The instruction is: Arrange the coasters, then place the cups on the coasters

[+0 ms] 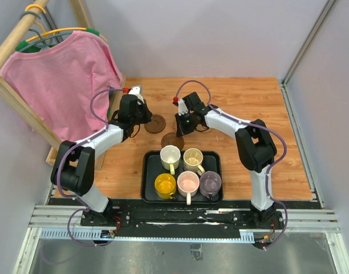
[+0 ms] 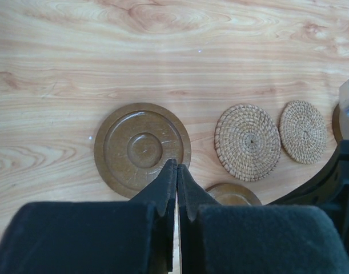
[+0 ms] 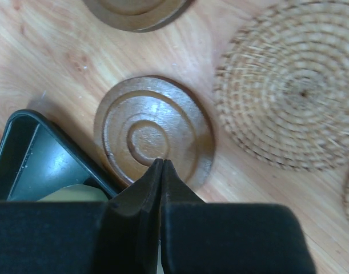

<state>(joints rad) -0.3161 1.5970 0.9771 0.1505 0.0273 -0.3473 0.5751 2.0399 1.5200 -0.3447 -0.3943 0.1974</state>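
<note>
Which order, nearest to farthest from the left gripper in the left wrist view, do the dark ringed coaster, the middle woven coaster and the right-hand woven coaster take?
1. dark ringed coaster: at the tips of the left gripper, slightly left.
2. middle woven coaster: off to the right.
3. right-hand woven coaster: further right, beside the middle one.

Robotics lab cell: grey panel walls (image 1: 208,34) enclose a table (image 1: 248,97) fronted by aluminium rails (image 1: 54,220).
</note>
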